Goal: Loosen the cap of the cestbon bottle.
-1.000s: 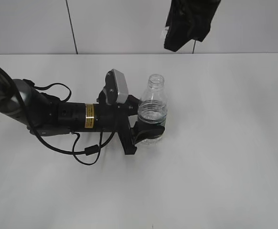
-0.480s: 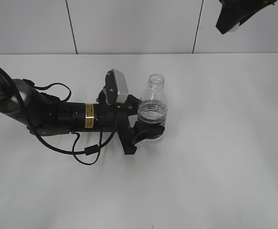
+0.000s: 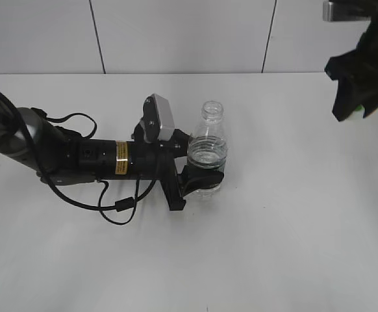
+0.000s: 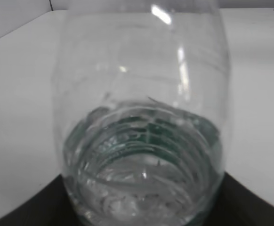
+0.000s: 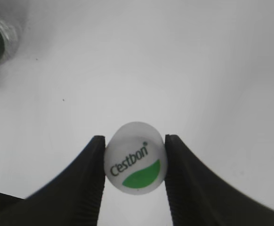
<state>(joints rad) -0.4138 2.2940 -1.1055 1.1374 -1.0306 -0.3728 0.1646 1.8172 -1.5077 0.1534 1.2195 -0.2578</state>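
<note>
Cap's off and sitting in the right gripper (image 5: 134,165), bottle's open-topped mid-worktop.

Right fingers (image 5: 87,183) are pinching the white Cestbon cap (image 5: 135,164) by its sides, up at the far right, well apart from the cestbon bottle (image 3: 208,156). The bottle stands upright on the white worktop (image 3: 293,227), left gripper (image 3: 202,181) wrapped around its lower body, fingers look clamped on it though the wrist view is mostly blurry plastic.

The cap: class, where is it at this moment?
The cap is off the bottle, pinched in the right end effector above the table's right side.
</note>
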